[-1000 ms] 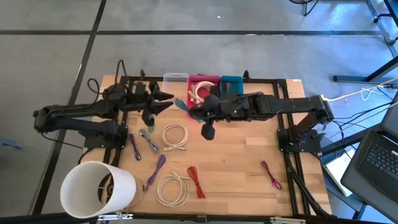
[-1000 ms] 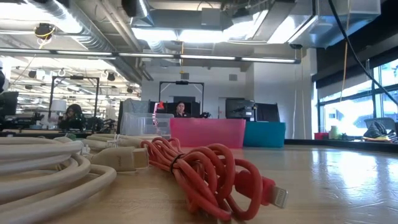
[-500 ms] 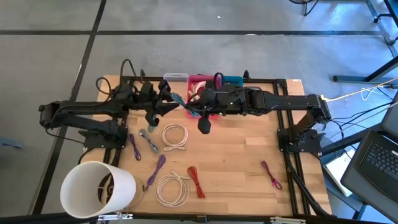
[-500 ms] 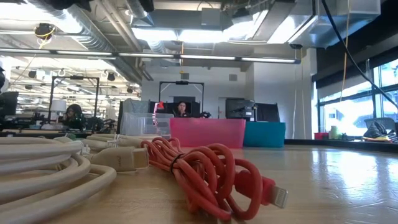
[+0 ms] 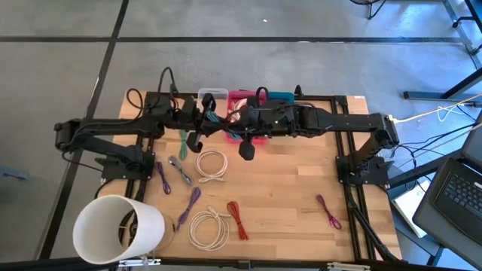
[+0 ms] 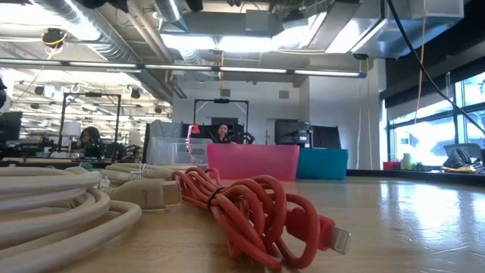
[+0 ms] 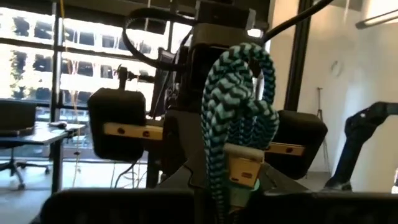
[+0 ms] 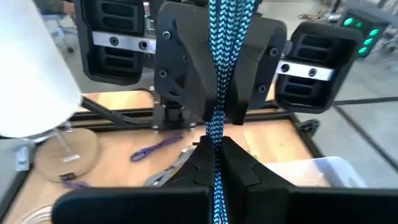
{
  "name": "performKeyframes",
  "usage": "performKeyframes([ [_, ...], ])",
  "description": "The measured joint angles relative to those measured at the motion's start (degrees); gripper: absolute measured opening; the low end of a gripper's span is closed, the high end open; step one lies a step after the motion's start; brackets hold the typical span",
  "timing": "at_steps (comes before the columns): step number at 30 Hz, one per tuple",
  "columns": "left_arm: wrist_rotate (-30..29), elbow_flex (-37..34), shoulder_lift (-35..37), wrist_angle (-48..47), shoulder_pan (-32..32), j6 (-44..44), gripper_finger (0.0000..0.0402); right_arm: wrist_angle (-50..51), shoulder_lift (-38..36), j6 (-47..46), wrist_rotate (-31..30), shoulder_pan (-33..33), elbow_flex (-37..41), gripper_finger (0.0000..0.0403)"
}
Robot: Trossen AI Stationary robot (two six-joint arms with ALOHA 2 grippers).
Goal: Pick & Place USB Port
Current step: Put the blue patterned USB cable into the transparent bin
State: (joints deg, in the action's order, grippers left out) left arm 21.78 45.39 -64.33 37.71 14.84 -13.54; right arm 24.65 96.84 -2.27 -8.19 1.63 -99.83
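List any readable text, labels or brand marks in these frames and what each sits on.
None readable.
Teal braided cable, pinched by both the left hand and the right hand: no print visible.
Pink bin and teal bin: plain walls.
White cable plug: no marking seen.
Monitors in the room behind: too small to read.

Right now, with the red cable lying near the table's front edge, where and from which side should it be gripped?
Grip the red cable across its middle, from straight above: it lies flat as a long, narrow bundle, so fingers can straddle it. Mind the white coil close beside it. The left gripper and right gripper hold the teal braided cable.
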Motion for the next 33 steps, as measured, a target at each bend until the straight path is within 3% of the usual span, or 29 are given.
performKeyframes([
  [4,0.0,0.0,0.9,-2.6,1.2,-0.4,0.0026,0.3,0.0,3.6,-0.9,-0.1,0.0,0.0013],
  [8,0.2,0.0,1.2,-2.7,1.6,-0.8,0.0026,3.3,-0.5,7.9,-5.1,0.0,-0.2,0.0069],
  [14,0.5,0.0,3.1,-5.8,3.6,-2.4,0.0026,22.3,-0.9,6.7,-20.8,-0.4,-7.8,0.0184],
  [19,-0.2,0.0,5.8,-10.1,5.6,-2.3,0.0026,40.3,-1.0,-0.9,-28.9,-1.2,-13.4,0.0251],
  [25,-5.6,0.0,9.5,-21.4,7.6,-0.8,0.0026,65.2,-1.0,-17.5,-35.6,-2.3,-15.4,0.0275],
  [33,-15.1,0.8,9.4,-27.0,11.1,-4.8,0.0026,65.2,-3.0,-24.0,-37.2,-2.7,-11.9,0.0273],
])
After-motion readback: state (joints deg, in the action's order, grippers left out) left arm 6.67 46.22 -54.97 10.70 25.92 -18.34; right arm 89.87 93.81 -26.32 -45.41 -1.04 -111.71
